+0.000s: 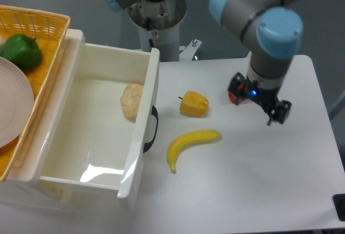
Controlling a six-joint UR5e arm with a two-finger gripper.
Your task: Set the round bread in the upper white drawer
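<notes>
The round bread [132, 101] lies inside the upper white drawer [81, 137], against the inner face of the drawer's front wall, near its far end. That wall hides the bun's right edge, so only its left and middle lobes show. The drawer stands pulled open, its floor bare apart from the bun and a bright glare patch near the front corner. A black handle [153, 129] sits on the outside of the front wall, facing the table [259, 180].

On the drawer's left, a yellow woven basket [40, 26] overlaps the rim; the frame cuts off its left side. It holds a green pepper [21, 50] and a white plate [13, 107], also cut by the frame.

On the table, a yellow-orange bell pepper [194, 104] sits just beside the drawer front, and a banana [191, 141] lies in front of it, its lower tip near the handle. The table to the right and front of these is open but for a red object partly hidden by the gripper.

The gripper [275, 112] hangs over the table well right of the bell pepper, holding nothing. Its dark fingers are small and blurred, but they are spread apart. The arm's upper joints run out of the top edge.
</notes>
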